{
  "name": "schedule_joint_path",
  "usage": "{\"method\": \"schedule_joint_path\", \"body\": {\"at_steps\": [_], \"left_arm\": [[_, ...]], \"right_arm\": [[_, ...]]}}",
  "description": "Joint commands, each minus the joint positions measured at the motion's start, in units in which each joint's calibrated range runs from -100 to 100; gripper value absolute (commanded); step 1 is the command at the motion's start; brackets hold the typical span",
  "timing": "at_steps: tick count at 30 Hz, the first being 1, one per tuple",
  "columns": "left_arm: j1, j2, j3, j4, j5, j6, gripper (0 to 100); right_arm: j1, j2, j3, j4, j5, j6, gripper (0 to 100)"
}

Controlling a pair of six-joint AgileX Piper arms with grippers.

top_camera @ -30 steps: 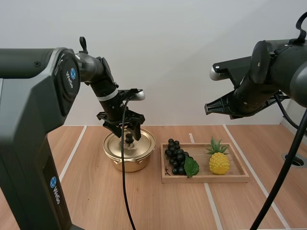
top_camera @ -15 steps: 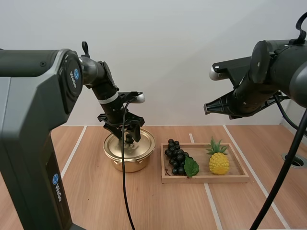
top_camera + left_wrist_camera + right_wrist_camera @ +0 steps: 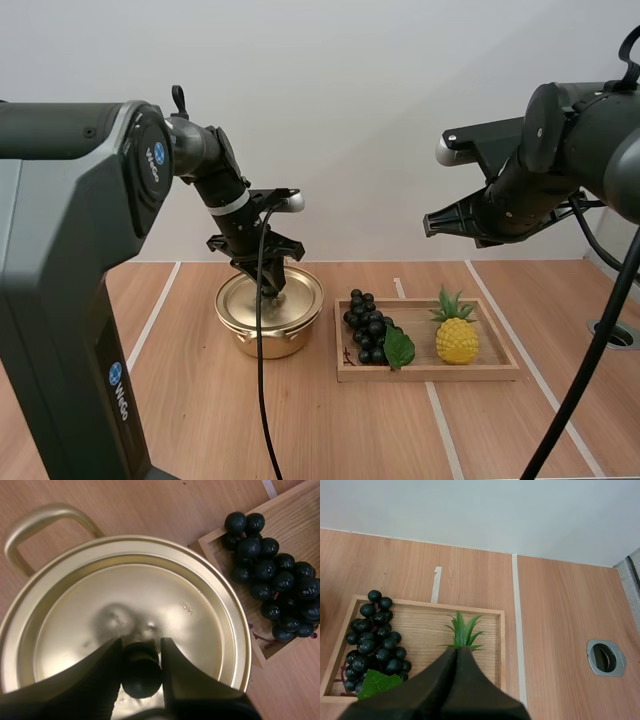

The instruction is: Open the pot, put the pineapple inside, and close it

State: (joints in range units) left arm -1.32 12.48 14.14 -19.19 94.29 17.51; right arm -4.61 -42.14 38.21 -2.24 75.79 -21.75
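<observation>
My left tool pinches the black knob of the lid, a grip for lifting it off the closed pot. The pineapple stands in the wooden tray at the pot's three o'clock. My right tool, fingers pressed together, hangs above it, waiting, I judge, for the lid to clear.

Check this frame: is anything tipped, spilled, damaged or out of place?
Nothing stands out: the lid sits flat on the pot, the left hand pinches its knob, and grapes and pineapple sit in the wooden tray.
</observation>
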Motion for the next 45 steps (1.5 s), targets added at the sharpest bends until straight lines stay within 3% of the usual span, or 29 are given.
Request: {"method": "schedule_joint_path", "body": {"at_steps": [1,7,18,20,23,24,36,45], "left_arm": [[-0.03,0.3,0.1,0.0,-3.0,0.2,0],[-0.03,-0.5,0.1,0.0,-3.0,0.2,0],[0.06,-12.7,-1.4,0.2,-3.0,1.1,0],[0.06,-16.2,-1.6,0.3,-3.2,1.2,0],[0.06,-21.2,-1.6,0.3,-3.4,2.0,0],[0.06,-22.9,-1.6,0.4,-3.0,2.3,0],[0.06,-36.1,-1.6,6.1,-1.0,2.4,0],[0.06,-39.8,-1.6,6.3,0.5,2.0,0]], "right_arm": [[-0.2,-0.3,0.1,1.2,-0.5,0.5,0],[-0.2,0.7,0.1,1.1,-0.5,0.5,0],[-0.2,13.3,0.1,-2.6,0.6,0.5,0],[-0.2,14.7,0.1,-2.8,-0.2,-0.5,26],[-0.2,16.3,0.1,-2.2,-2.0,-2.1,93],[-0.2,16.8,0.1,-2.0,-3.0,-2.1,100],[-0.2,27.1,0.1,-0.9,-8.5,-1.8,100],[-0.2,32.5,0.1,-0.9,-6.8,-1.8,100]]}}
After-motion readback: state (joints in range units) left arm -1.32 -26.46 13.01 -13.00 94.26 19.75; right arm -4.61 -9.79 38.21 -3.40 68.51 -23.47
